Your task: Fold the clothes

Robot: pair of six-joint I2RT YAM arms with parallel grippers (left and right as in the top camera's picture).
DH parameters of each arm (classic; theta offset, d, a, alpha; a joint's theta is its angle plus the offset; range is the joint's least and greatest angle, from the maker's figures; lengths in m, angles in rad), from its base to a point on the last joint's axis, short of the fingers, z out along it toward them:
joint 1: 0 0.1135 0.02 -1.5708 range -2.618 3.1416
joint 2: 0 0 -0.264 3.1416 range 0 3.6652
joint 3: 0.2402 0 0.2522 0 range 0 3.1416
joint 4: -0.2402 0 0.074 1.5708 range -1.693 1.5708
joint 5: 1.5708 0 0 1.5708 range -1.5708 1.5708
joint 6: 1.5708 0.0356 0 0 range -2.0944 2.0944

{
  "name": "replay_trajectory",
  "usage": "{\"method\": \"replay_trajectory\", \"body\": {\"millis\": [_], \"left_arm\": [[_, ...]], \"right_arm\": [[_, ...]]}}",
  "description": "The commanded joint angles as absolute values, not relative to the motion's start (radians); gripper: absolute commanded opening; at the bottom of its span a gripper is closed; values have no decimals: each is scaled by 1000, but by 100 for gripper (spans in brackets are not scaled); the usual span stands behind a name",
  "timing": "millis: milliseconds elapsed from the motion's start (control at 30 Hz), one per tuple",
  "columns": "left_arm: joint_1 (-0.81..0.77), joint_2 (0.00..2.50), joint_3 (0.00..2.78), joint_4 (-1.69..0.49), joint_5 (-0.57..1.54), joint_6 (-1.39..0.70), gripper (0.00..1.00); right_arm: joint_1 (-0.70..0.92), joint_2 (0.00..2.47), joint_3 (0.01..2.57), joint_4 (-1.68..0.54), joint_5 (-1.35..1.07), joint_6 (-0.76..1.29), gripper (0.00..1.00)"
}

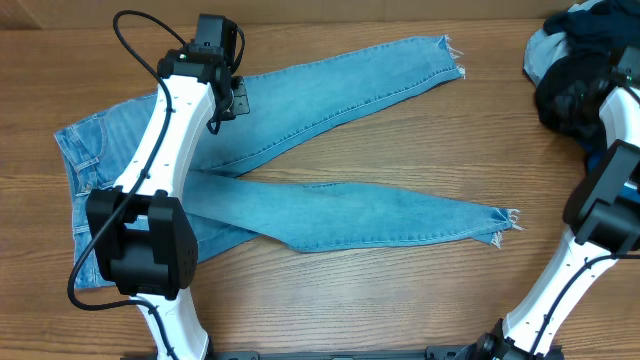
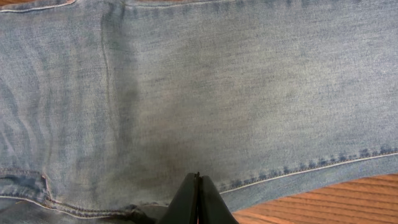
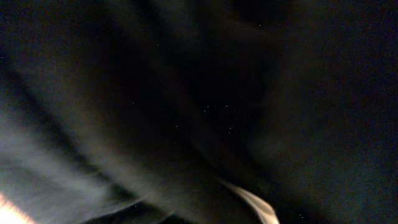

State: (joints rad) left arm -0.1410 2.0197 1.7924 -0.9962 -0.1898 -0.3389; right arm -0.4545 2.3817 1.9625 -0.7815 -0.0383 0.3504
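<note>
Just below closed, empty left gripper (image 2: 198, 180): jeans (image 2: 249, 93); right gripper closed within dark clothes (image 3: 249, 93).

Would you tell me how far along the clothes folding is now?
Done: no fold shows; the jeans lie spread, legs splayed. In hand: the left gripper, jaws shut, sits over one leg; the right arm reaches into the dark pile. Left: every fold.

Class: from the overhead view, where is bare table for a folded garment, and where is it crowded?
Bare table: the wedge between the jeans legs; the front strip below the lower leg. Crowded: far right corner, with the dark clothes pile.
</note>
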Motion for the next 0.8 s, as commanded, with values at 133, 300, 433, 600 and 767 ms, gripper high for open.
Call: {"method": "replay_trajectory", "body": {"millis": [133, 300, 433, 600, 767], "left_arm": [[-144, 1993, 1805, -1079, -189, -337, 4], [-143, 1993, 1805, -1074, -179, -337, 4], [-145, 1993, 1805, -1082, -109, -302, 4], [-145, 1993, 1805, -1119, -87, -287, 4], [-144, 1993, 1805, -1083, -84, -279, 4]], "right_arm": [[-303, 2273, 2337, -1185, -9, 280, 4], [-211, 2209, 2363, -1416, -149, 232, 4], [-170, 2146, 2363, -1519, -230, 212, 4], [-163, 2056, 2362, -1643, -221, 214, 4], [-165, 1934, 2277, -1682, -101, 246, 4]]}}
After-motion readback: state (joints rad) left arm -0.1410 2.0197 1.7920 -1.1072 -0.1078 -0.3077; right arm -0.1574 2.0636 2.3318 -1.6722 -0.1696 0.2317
